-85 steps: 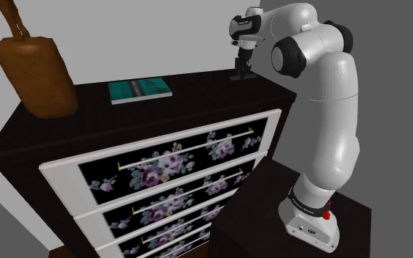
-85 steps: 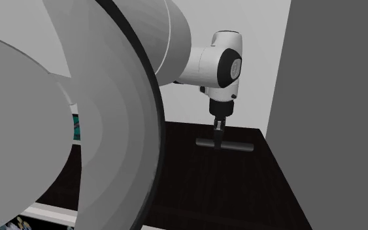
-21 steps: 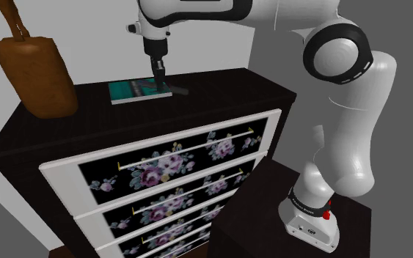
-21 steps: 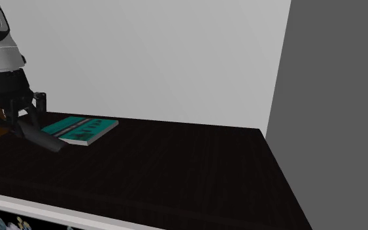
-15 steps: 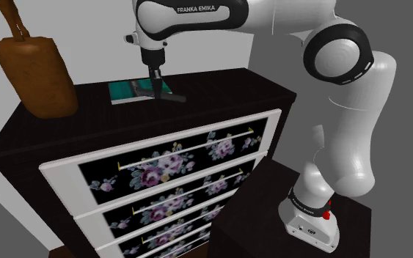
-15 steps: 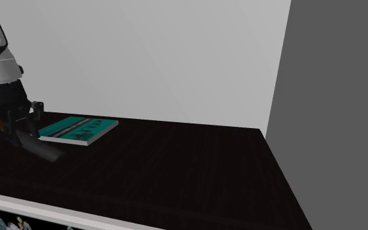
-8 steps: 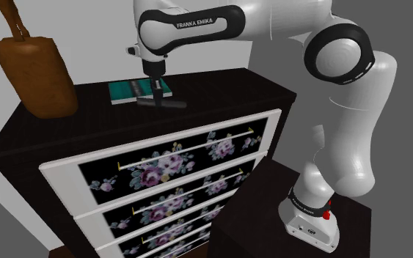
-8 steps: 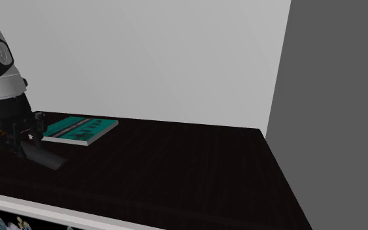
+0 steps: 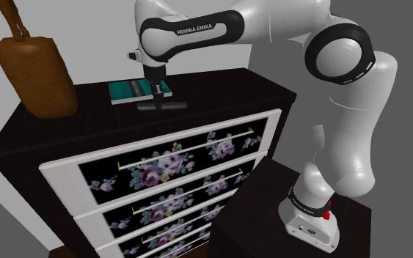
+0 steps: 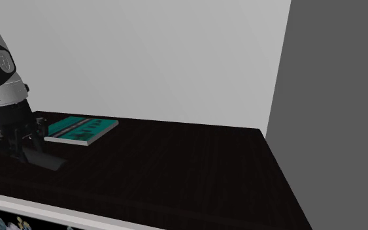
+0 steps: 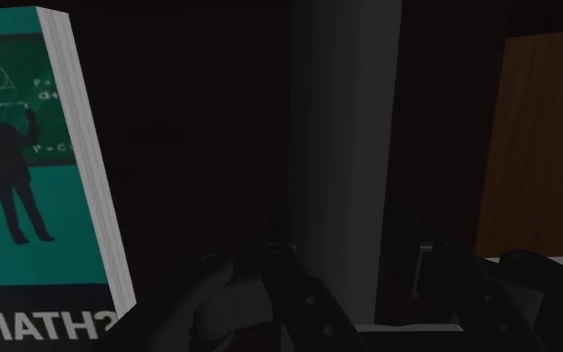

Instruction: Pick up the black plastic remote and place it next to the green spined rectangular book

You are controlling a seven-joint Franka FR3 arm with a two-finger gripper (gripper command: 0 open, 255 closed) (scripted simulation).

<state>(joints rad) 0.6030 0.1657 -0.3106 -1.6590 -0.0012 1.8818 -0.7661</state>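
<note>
Book (image 9: pixel 140 89) lies flat on dresser (image 9: pixel 219 88). Just beside it, toward the drawer fronts, is the remote (image 9: pixel 174 106): likely a light, stiff, slick bar, best taken across its narrow middle. Claw (image 9: pixel 155 99) pinches it there, fingers (image 11: pixel 294 295) clasping both sides, ends sticking out. On the dresser or just above it: can't tell.

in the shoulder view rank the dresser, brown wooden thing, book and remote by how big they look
1. dresser
2. brown wooden thing
3. book
4. remote, nearly as long as the book but far thinner
</note>
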